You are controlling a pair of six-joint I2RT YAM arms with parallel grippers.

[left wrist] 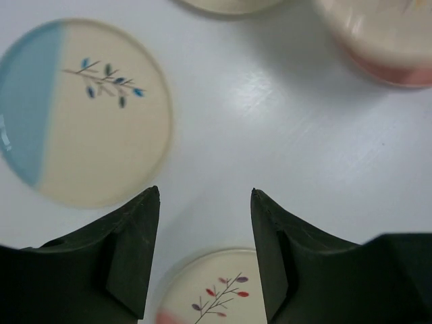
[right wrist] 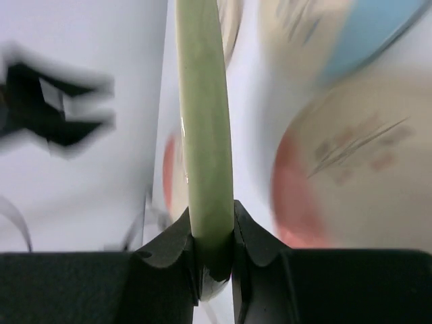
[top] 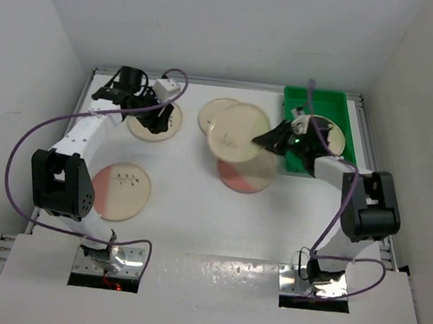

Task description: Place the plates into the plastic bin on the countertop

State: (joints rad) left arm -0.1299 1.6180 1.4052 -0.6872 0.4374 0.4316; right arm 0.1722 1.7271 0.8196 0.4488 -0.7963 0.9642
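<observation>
plate (top: 239, 131) with a greenish edge hangs above the desk (top: 179, 220), just left of the green plastic bin (top: 339, 105). our right fingers (right wrist: 169, 270) pinch its rim, we judge to carry it over. our left fingers (left wrist: 131, 256) stand apart, empty, above the blue plate (left wrist: 74, 108).

Left arm (top: 71, 143) extended forward and up the left side, wrist bent inward. Left gripper (left wrist: 206, 250) points down, jaws apart, nothing between the fingers (left wrist: 135, 246). Right arm (top: 352, 199) folded at the elbow, forearm reaching left across the middle. Right gripper (right wrist: 214, 233) is clamped on the rim of a plate (right wrist: 202, 121), held edge-on and off the surface.
</observation>
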